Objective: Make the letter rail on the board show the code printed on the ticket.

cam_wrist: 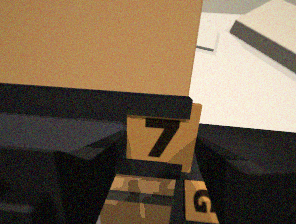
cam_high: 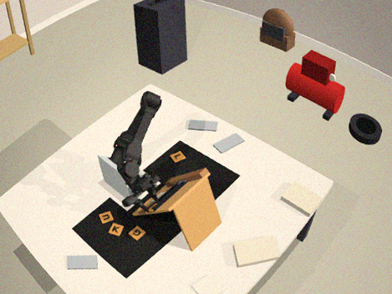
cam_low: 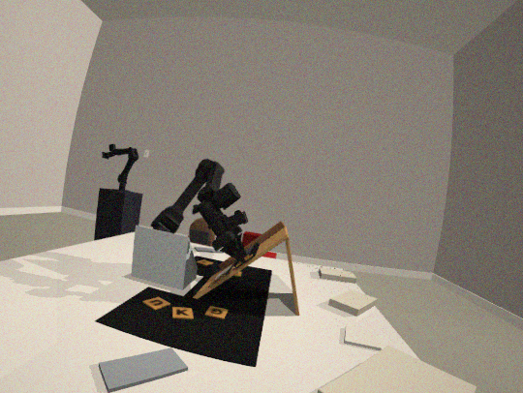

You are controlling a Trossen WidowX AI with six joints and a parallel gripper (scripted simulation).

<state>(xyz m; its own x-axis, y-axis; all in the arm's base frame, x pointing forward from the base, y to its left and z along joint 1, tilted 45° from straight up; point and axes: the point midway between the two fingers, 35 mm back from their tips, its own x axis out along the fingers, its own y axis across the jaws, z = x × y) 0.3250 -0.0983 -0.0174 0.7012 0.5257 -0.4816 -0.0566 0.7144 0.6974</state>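
My gripper (cam_high: 153, 201) (cam_low: 244, 258) (cam_wrist: 160, 138) is shut on an orange tile marked 7 (cam_wrist: 162, 137). The tile is at the end of the board's black rail (cam_wrist: 90, 100), its upper edge against the rail's lip and its right part beyond the rail's end. The tilted wooden board (cam_high: 199, 212) (cam_low: 276, 239) (cam_wrist: 100, 45) stands on the black mat (cam_high: 124, 258) (cam_low: 232, 346). Tiles U (cam_high: 105, 217) (cam_low: 156, 303), K (cam_high: 116, 229) (cam_low: 182, 313) and G (cam_high: 136, 233) (cam_low: 216, 312) (cam_wrist: 201, 201) lie near its open end. Tile L (cam_high: 177, 157) (cam_low: 204, 262) lies farther back. The rail's contents and the ticket's print are hidden.
A grey-blue upright stand (cam_high: 110, 177) (cam_low: 160, 256) is close beside the arm, facing the board. A flat grey block (cam_high: 82, 262) (cam_low: 142, 369) lies in front of the mat. Cream slabs (cam_high: 256, 251) (cam_low: 353, 302) lie to the right, near the counter's edge.
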